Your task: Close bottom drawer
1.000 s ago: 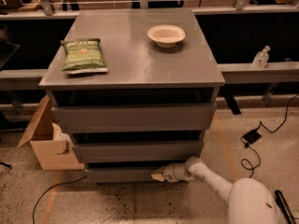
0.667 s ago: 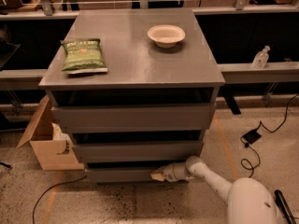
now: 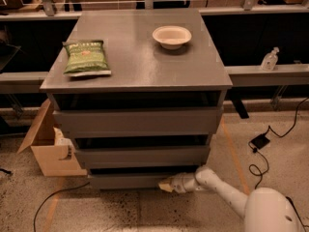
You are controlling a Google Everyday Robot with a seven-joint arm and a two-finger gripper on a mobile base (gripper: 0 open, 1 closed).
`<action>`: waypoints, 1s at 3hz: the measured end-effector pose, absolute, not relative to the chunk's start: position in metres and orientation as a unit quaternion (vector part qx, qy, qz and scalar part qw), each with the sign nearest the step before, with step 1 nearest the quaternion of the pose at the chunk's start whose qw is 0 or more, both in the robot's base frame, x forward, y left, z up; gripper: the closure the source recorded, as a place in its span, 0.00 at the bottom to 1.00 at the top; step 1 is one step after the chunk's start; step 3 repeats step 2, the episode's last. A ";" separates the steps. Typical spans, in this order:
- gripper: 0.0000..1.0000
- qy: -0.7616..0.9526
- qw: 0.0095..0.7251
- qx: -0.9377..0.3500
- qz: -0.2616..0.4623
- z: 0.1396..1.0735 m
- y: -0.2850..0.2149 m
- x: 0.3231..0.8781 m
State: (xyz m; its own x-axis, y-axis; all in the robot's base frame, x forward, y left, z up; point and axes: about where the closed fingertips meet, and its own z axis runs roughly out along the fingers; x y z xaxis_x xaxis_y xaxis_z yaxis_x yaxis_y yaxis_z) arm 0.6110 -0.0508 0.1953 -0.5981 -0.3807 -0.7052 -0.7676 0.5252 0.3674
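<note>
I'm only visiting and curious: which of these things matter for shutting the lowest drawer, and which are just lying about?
In the job:
bottom drawer
pincer, low at that drawer's front, near its right end

Lying about:
green snack bag
white bowl
cardboard box
clear bottle

Before the bottom drawer (image 3: 123, 181), toward its right, lies the hand (image 3: 165, 184).
</note>
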 end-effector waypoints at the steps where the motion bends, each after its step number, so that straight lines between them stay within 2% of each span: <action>1: 1.00 0.862 0.261 -0.292 0.322 0.195 -0.094 0.558; 2: 1.00 0.880 0.252 -0.259 0.310 0.196 -0.116 0.525; 3: 1.00 0.880 0.252 -0.259 0.310 0.196 -0.116 0.525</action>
